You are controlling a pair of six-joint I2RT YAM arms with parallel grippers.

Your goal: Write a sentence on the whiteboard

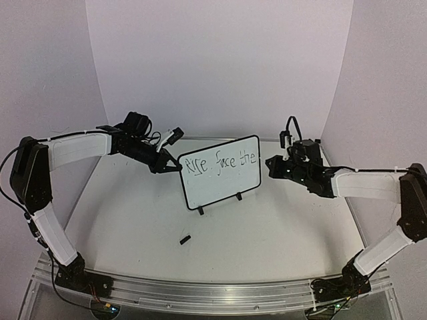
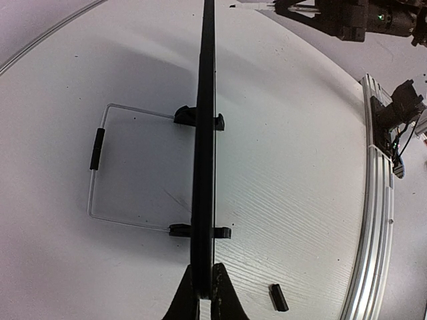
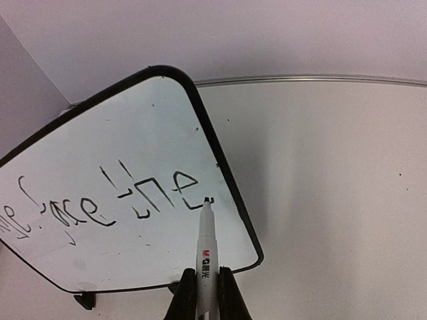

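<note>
The whiteboard [image 1: 223, 183] stands upright mid-table on two small black feet. Along its top runs the sentence [image 1: 220, 162], reading "Rise face the". My left gripper [image 1: 175, 164] is shut on the board's left edge. The left wrist view shows the whiteboard [image 2: 203, 167] edge-on, pinched between the left gripper [image 2: 203, 288] jaws. My right gripper [image 1: 269, 165] is at the board's right edge, shut on a white marker [image 3: 206, 250]. In the right wrist view, the right gripper [image 3: 207, 297] holds the marker's tip just short of the whiteboard [image 3: 133, 127], at the end of the sentence [image 3: 113, 200].
A small black marker cap [image 1: 185, 239] lies on the table in front of the board, also the cap [image 2: 278, 297] in the left wrist view. A wire stand [image 2: 97, 148] lies flat behind the board. An aluminium rail [image 1: 200, 293] borders the near edge; lilac walls enclose three sides.
</note>
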